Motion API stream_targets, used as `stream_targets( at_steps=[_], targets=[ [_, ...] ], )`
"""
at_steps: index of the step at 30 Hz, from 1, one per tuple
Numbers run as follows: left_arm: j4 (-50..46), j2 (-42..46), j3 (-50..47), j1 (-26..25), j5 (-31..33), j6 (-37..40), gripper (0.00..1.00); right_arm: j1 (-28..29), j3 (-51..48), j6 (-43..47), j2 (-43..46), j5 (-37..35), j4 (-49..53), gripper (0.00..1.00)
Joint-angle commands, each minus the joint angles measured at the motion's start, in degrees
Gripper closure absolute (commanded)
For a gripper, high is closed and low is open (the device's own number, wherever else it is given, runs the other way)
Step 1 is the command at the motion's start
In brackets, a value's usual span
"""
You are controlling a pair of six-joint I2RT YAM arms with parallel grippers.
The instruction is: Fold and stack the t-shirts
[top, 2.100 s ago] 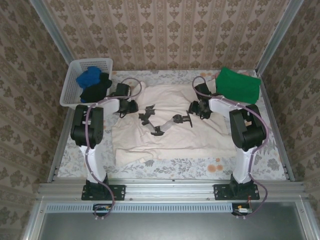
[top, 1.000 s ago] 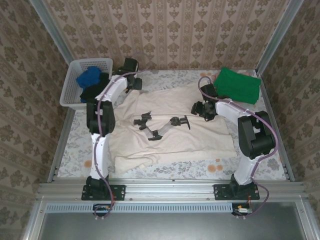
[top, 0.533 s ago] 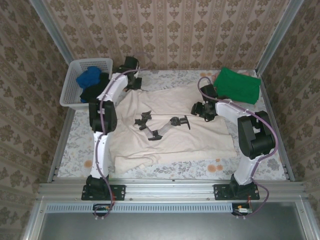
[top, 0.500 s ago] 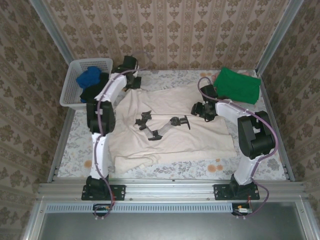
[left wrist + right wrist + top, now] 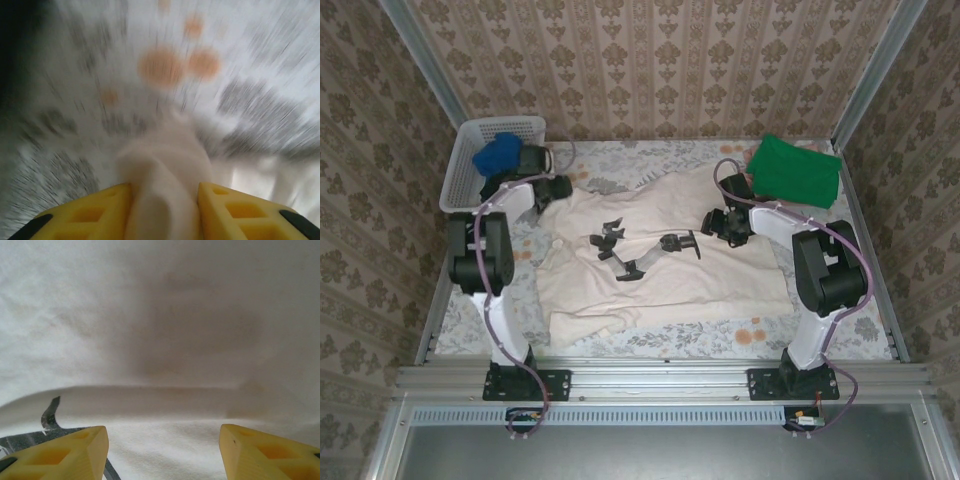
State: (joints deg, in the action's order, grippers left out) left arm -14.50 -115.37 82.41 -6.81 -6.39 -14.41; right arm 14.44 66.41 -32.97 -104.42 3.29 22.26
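Observation:
The large cream t-shirt (image 5: 660,285) lies spread over the middle of the table, a black print (image 5: 640,250) on its upper side. My left gripper (image 5: 558,187) is at the shirt's far-left corner, beside the basket. In the left wrist view a bunched fold of cream cloth (image 5: 165,165) fills the gap in the left gripper (image 5: 165,205), touching both yellow fingers (image 5: 95,212). My right gripper (image 5: 712,222) hovers over the shirt's far-right part; the right wrist view has it (image 5: 162,447) open just above flat cream cloth (image 5: 160,315). A folded green t-shirt (image 5: 795,170) lies at the back right.
A white lattice basket (image 5: 460,160) at the back left holds a blue t-shirt (image 5: 498,155). The floral tablecloth (image 5: 800,320) is bare along the front and right of the cream shirt. Metal frame posts and patterned walls close in the sides.
My left arm has swung from the back edge to the left, toward the basket, and the shirt's far-left corner has come with it. The right arm has hardly moved.

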Motion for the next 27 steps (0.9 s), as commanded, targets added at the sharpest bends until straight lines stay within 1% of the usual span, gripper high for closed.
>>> stream_targets(
  at_steps=[1,3,7,11,14,16,19,20,21,24,27],
  targets=[
    [-7.84,0.70,4.90,-1.47,-1.26,-0.13,0.55,0.68,2.67,0.26,-0.32,0.28,0.85,0.38],
    [-11.00,0.70,8.17,-2.70,1.59,1.77,0.56,0.62,4.61,1.19,-0.40,-0.56,2.24,0.37],
    [-16.18,0.07,14.00,-5.28,8.19,4.75,0.53,0.23,11.38,3.08,-2.74,-4.26,5.51,0.37],
    [-17.90,-2.44,17.21,-5.94,8.61,5.36,0.53,-1.14,18.58,4.05,-7.29,-6.26,7.83,0.37],
    [-20.75,-5.48,20.99,-6.45,11.16,6.09,0.48,-2.38,23.91,4.50,-11.52,-6.42,8.12,0.36],
    [-22.82,-8.56,24.30,-7.33,15.04,7.37,0.43,-3.17,27.51,4.95,-14.64,-5.53,8.15,0.36],
    [-28.95,-14.70,31.44,-7.28,19.26,7.05,0.42,-3.80,33.66,5.64,-19.64,-3.65,8.15,0.36],
    [-30.08,-16.01,32.85,-7.16,19.68,6.77,0.42,-3.94,35.81,6.00,-21.43,-3.32,8.14,0.36],
    [-30.69,-17.28,33.63,-7.15,19.84,6.46,0.41,-4.04,39.08,6.07,-23.46,-3.29,10.32,0.36],
    [-30.24,-18.54,33.36,-7.16,19.44,5.74,0.39,-4.07,48.42,7.02,-29.72,-4.56,14.98,0.34],
    [-31.12,-20.71,35.27,-6.88,16.03,5.27,0.39,-4.85,59.16,6.68,-37.16,-5.75,21.62,0.34]
  ],
)
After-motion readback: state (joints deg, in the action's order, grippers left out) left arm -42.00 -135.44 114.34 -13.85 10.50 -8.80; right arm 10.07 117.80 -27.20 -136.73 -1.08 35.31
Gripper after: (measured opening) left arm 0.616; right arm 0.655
